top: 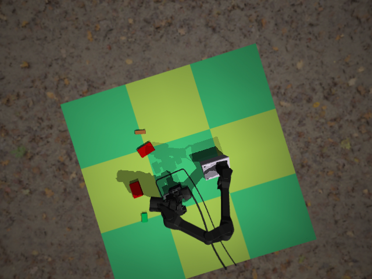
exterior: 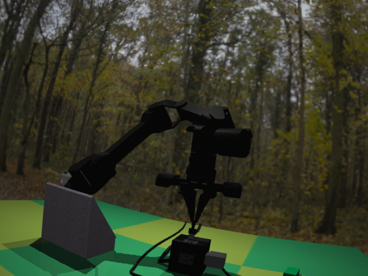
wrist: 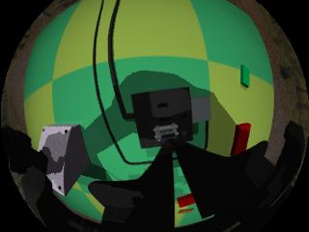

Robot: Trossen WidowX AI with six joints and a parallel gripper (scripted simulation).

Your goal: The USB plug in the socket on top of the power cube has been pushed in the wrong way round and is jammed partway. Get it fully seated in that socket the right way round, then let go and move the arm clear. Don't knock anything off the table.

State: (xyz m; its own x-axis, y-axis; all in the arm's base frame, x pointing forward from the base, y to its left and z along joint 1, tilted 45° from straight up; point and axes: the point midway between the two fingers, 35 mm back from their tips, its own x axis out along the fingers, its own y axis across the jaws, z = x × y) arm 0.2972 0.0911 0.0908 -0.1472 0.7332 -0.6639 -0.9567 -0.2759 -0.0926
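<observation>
The black power cube (exterior: pixel 176 255) (wrist: pixel 145 103) stands on the checkered table; the arm mostly hides it in the top view. My gripper (exterior: pixel 194 222) (wrist: pixel 172 143) points straight down above the cube's top and is shut on the USB plug (exterior: pixel 192 230). The plug's dark body stands upright under the fingertips, and a short light metal length shows between it and the cube top. How deep the metal sits in the socket, and which way round the plug faces, cannot be told. In the wrist view the fingertips cover part of this spot.
A grey adapter (exterior: pixel 218 260) (wrist: pixel 201 108) sticks out of the cube's side. Black cables (top: pixel 200 204) (wrist: pixel 111 48) loop beside it. A grey wedge (top: pixel 211 175) (exterior: pixel 66 219) (wrist: pixel 73 157) stands near the arm base. Red blocks (top: pixel 146 149) (top: pixel 136 189), an orange block (top: pixel 139 131) and a green block (top: pixel 144 217) lie about.
</observation>
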